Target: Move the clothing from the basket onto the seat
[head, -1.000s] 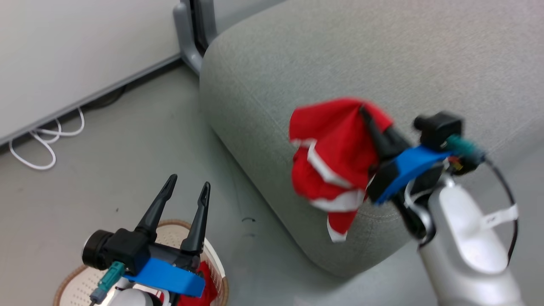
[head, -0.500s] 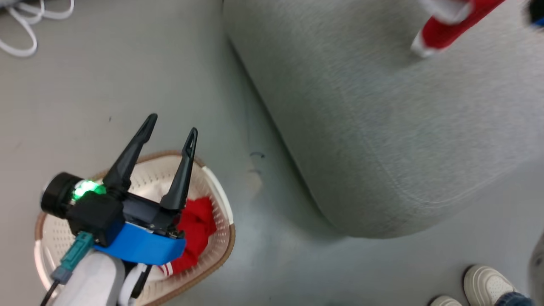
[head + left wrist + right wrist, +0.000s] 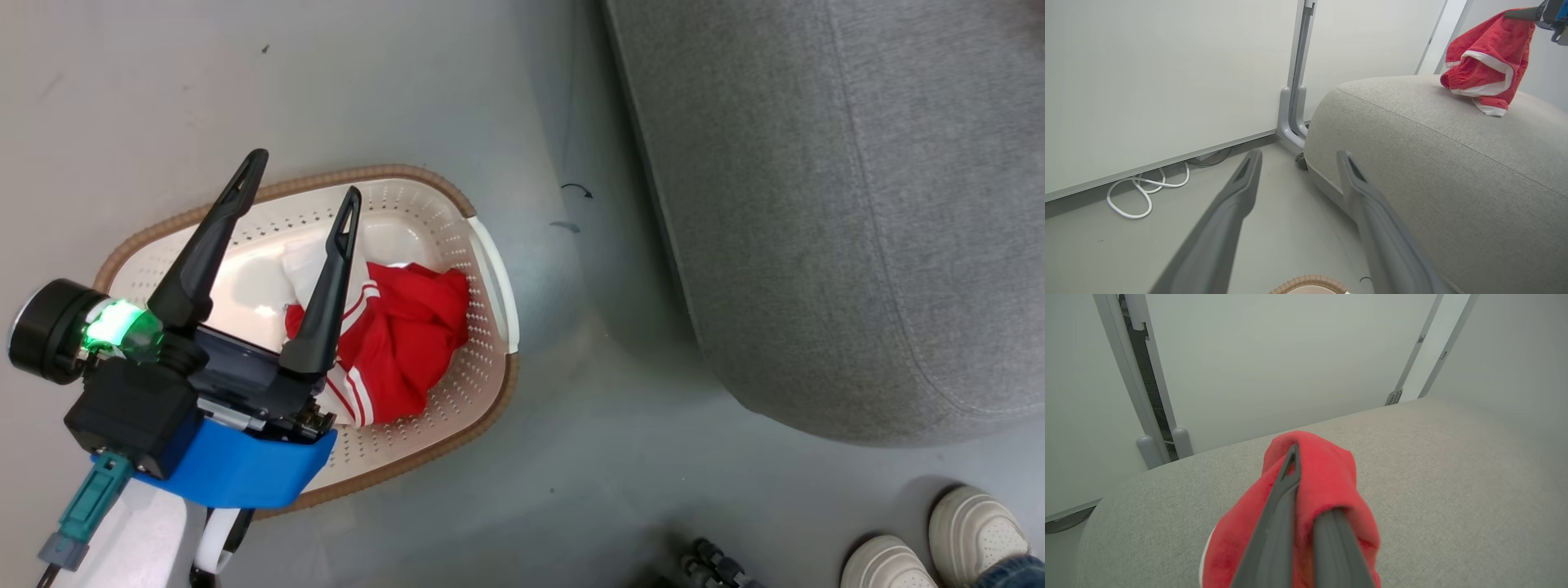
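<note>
Holds left gripper [image 3: 304, 173] off the seat's [image 3: 816, 204] side, above the basket [image 3: 482, 384], fingers spread and empty. Pinches held garment [image 3: 1331, 477] in right gripper [image 3: 1310, 465] above the seat's top, fingers pressed together, one tip buried in fabric. Cannot tell whether the hem touches the seat. Shows second garment [image 3: 408, 327] in the basket beside the seat, below the left fingers and partly hidden by them.

Pale shoes [image 3: 976, 523] at head view's lower right; looped white cable [image 3: 1147, 192] below wall panel [image 3: 1167, 81], left wrist view's lower left
</note>
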{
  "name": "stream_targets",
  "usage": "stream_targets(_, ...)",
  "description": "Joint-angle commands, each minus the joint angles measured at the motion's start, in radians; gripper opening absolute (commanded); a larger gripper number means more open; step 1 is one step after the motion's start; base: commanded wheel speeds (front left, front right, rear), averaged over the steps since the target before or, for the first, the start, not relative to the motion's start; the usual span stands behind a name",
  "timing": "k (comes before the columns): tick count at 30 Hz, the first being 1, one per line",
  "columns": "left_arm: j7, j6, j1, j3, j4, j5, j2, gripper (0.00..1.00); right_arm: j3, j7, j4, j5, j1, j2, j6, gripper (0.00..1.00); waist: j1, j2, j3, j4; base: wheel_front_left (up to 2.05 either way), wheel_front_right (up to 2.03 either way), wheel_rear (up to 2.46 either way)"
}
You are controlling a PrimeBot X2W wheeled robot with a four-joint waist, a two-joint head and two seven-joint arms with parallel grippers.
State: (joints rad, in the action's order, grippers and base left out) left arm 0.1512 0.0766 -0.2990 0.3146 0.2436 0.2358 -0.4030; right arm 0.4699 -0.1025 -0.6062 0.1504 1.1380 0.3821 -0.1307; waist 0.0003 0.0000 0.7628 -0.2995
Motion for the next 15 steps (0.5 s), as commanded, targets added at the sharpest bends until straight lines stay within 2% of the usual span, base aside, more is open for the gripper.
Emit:
stream_targets(1,0.006,-0.004,0.002,-0.002,0.005,-0.003,-0.004,1.0,0.012,0.011,-0.028,-0.008,-0.024,-0.004,0.0,0.0,-0.0003,0.0,0.011,0.011,0.0,0.0,0.0)
stream_targets(3,0.008,-0.004,0.0,0.003,0.003,-0.003,-0.002,1.0,0.028,0.028,-0.077,-0.01,-0.036,-0.01,0.0,0.02,-0.0003,0.0,0.012,0.013,0.0,0.0,0.0)
stream_targets(4,0.008,-0.003,-0.004,0.007,0.001,-0.003,0.0,1.0,0.025,0.036,-0.099,-0.019,-0.044,-0.01,0.0,0.17,-0.0003,0.0,0.011,0.015,0.0,0.0,0.0)
stream_targets(6,0.01,-0.001,-0.01,0.013,-0.006,0.0,0.005,1.0,0.022,0.05,-0.135,-0.021,-0.061,-0.006,0.0,0.71,-0.0003,0.0,0.004,0.02,0.0,0.0,0.0)
stream_targets(7,0.012,0.001,-0.015,0.016,-0.01,0.002,0.007,1.0,0.02,0.059,-0.153,-0.03,-0.07,0.0,0.0,0.91,-0.0003,0.0,-0.001,0.025,0.0,0.0,0.0)
stream_targets(8,0.018,-0.002,-0.02,0.015,-0.014,-0.002,0.007,1.0,0.016,0.069,-0.167,-0.03,-0.073,0.0,0.0,1.0,-0.0003,0.0,-0.007,0.029,0.0,0.0,0.0)
stream_targets(15,0.039,-0.006,-0.023,0.028,-0.055,0.011,0.024,1.0,-0.018,0.095,-0.249,-0.036,-0.086,0.017,0.0,1.0,-0.0003,0.0,-0.061,0.05,0.0,0.0,0.0)
